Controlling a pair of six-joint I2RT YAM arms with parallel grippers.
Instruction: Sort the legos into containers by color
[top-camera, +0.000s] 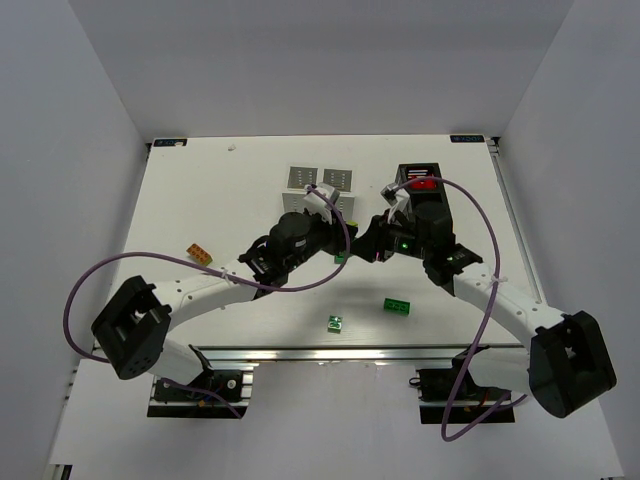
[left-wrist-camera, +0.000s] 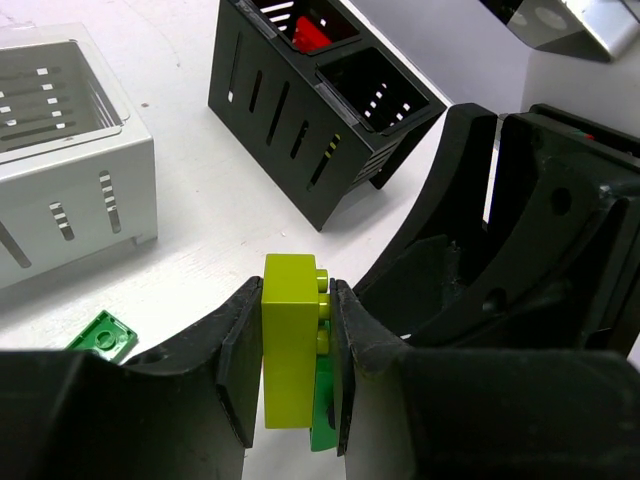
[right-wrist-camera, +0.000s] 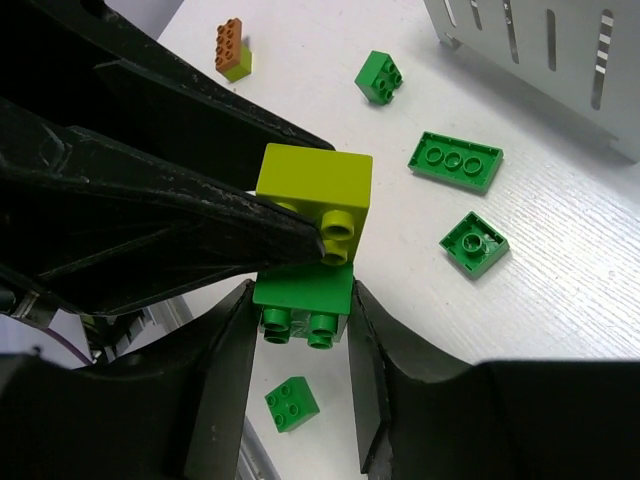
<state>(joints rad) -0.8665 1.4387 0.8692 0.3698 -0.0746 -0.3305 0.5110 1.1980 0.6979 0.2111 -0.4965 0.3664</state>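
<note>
My left gripper (left-wrist-camera: 295, 300) is shut on a yellow-green lego (left-wrist-camera: 292, 340) held on edge. A dark green lego (left-wrist-camera: 322, 410) is stuck to its studded side. My right gripper (right-wrist-camera: 300, 310) is shut on that dark green lego (right-wrist-camera: 300, 296), with the yellow-green lego (right-wrist-camera: 315, 185) above it. The two grippers meet above the table's middle (top-camera: 345, 250). The white container (top-camera: 322, 185) and the black container (top-camera: 420, 190) stand behind them. A red lego (top-camera: 427, 184) lies in the black container's far compartment.
Loose green legos lie on the table (top-camera: 399, 305) (top-camera: 336, 323), and more show in the right wrist view (right-wrist-camera: 456, 160) (right-wrist-camera: 474, 244) (right-wrist-camera: 379, 76). An orange and yellow-green pair (top-camera: 199, 254) lies at the left. A metal rail (top-camera: 330, 352) runs along the near edge.
</note>
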